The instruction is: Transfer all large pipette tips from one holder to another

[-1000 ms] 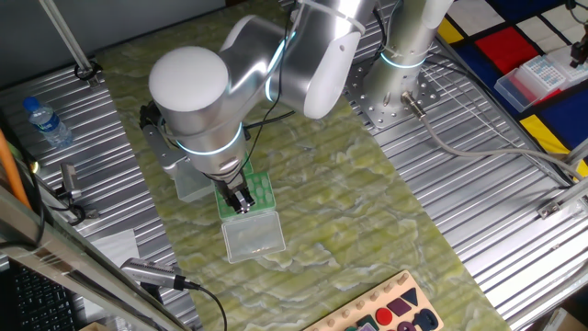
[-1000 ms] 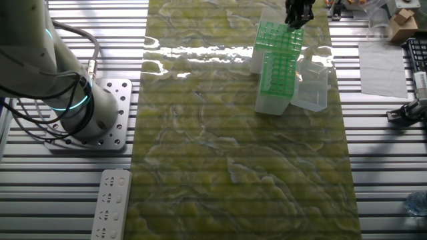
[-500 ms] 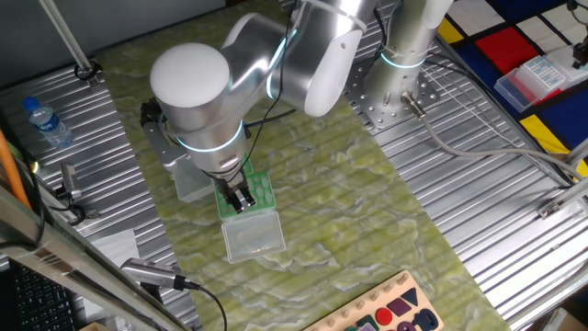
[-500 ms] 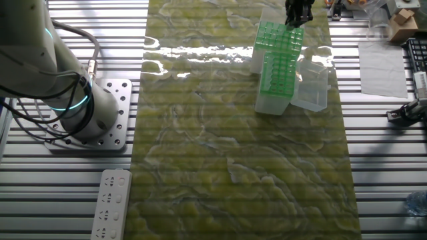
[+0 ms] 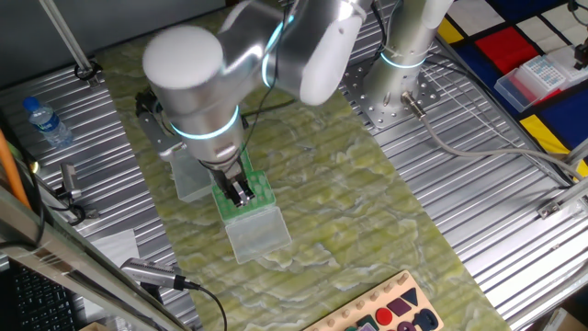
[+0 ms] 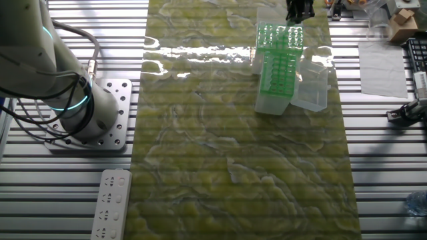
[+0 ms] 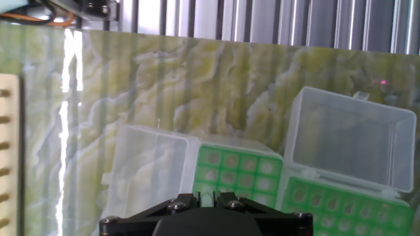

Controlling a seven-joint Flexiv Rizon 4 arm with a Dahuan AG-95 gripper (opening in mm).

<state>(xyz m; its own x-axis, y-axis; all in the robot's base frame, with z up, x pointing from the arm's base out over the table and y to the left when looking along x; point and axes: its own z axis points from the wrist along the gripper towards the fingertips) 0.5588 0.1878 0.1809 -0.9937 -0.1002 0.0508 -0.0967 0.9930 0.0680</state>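
Hand view shows two green plastic racks with rows of round holes, side by side at the bottom of the picture. One green rack [image 7: 236, 172] sits at about 6 o'clock, with its clear plastic lid [image 7: 149, 172] lying open at 9 o'clock from it. The second green rack [image 7: 348, 208] sits at 4 o'clock, and its clear lid [image 7: 348, 137] stands open just above it. Some holes look pale inside, but I cannot tell if large pipette tips are in them. The black body of the hand hides the fingers, so I cannot tell if the pincer is released or clenched.

From one fixed view, the big silver robot arm [image 5: 202, 83] hangs over the yellow-green wavy mat [image 5: 367, 211]. Its black gripper [image 5: 241, 191] points down, right above a green rack. In the other fixed view, the gripper is at the 12 o'clock end of both racks, near the top edge.
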